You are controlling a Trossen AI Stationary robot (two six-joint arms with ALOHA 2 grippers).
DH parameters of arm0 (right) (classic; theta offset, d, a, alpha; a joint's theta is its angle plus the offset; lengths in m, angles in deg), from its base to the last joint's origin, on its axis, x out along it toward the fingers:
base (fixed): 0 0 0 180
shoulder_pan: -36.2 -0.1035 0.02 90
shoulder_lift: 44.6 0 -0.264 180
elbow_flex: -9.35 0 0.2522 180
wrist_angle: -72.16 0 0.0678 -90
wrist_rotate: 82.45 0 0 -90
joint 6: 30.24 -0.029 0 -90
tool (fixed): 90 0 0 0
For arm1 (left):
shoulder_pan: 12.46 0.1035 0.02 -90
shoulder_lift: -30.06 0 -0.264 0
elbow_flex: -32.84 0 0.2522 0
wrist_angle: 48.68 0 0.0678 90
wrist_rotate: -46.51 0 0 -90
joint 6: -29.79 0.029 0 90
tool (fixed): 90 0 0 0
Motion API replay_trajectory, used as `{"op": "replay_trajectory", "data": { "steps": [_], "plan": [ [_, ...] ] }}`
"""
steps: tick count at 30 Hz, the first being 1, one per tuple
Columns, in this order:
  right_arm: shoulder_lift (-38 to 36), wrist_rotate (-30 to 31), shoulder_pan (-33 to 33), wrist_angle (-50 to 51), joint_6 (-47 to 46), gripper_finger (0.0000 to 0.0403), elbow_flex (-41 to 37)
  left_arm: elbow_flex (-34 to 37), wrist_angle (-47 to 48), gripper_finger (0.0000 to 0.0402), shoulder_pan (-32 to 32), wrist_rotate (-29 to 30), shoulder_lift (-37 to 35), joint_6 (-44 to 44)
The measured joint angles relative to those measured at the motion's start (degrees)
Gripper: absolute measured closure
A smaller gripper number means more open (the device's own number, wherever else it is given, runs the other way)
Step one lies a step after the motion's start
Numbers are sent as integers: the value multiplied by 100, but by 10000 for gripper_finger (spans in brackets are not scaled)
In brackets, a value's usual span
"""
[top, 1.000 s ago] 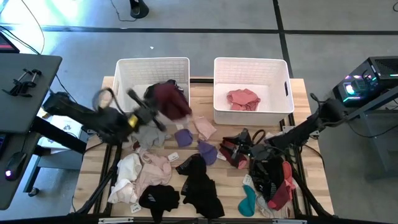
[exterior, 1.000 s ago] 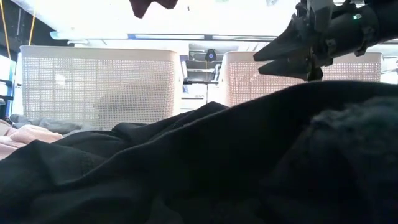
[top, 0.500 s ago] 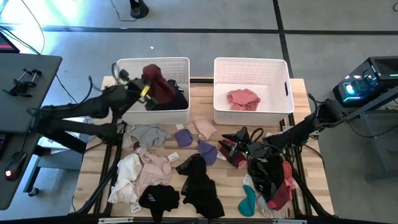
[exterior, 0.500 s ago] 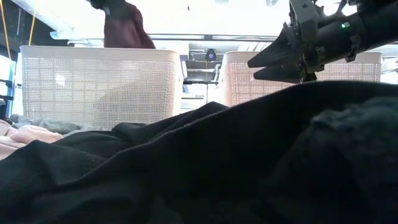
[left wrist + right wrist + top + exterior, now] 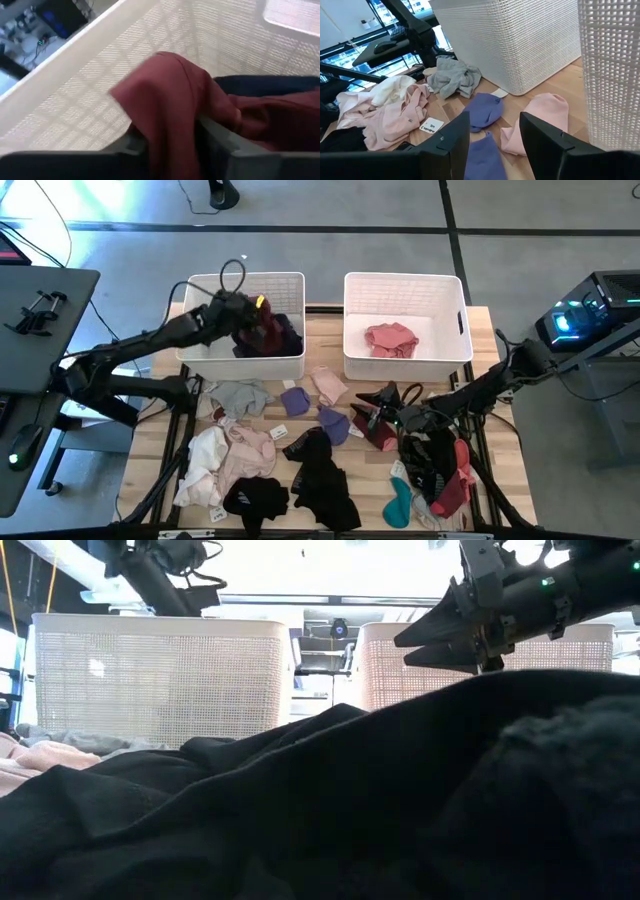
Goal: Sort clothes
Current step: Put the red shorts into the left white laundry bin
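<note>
Maroon fabric (image 5: 170, 110) drapes between the two fingers of your left hand (image 5: 243, 308), which reaches into the left bin (image 5: 200, 288). In the left wrist view the fingers stand apart with the cloth running through the gap, so the grip looks loosened rather than pressed; whether the garment is fully free of them, you cannot tell. It lies on a dark navy piece (image 5: 280, 82) already in that bin.

Your right hand (image 5: 385, 412) hovers low over the worktop (image 5: 300, 418), in front of the right bin (image 5: 455, 290), fingers spread and holding nothing. Just ahead of it lie lavender pieces (image 5: 482, 111) and a pink one (image 5: 540, 120); a grey garment (image 5: 452, 80) sits close against the left bin's wall. The rest of the clothes (image 5: 262, 470) are heaped on the worktop in front of both bins, and a pink garment (image 5: 390, 338) rests inside the right bin.

Watch for the maroon cloth snagging on a finger: pull the left arm out too quickly and it could ride up over the left bin's rim and spill back out. On the right, a dark pile (image 5: 428, 458) sits directly under the arm; a careless descent may pinch two overlapping pieces of different colours at once.
</note>
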State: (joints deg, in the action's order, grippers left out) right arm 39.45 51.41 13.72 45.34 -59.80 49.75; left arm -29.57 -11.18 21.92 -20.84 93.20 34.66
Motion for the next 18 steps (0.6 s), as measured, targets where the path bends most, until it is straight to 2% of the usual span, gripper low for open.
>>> {"op": "replay_trajectory", "data": {
  "steps": [5, 7, 9, 13, 18],
  "plan": [
    [0, -81, 0, 0, 0, 242, 0, -1028, 892, 220, 86, -23, 93, -79],
    [0, -83, 0, 2, -20, 242, -2, -1307, 922, 208, 76, -335, 90, -71],
    [0, -81, 0, 0, -32, 242, -2, -1430, 888, 204, 76, -914, 89, -33],
    [0, -81, 0, 0, -39, 242, -1, -1261, 792, 213, 98, -1905, 186, -33],
    [0, -81, 0, 0, -42, 242, 0, -585, 539, 240, 102, -2062, 799, -35]
  ]
}}
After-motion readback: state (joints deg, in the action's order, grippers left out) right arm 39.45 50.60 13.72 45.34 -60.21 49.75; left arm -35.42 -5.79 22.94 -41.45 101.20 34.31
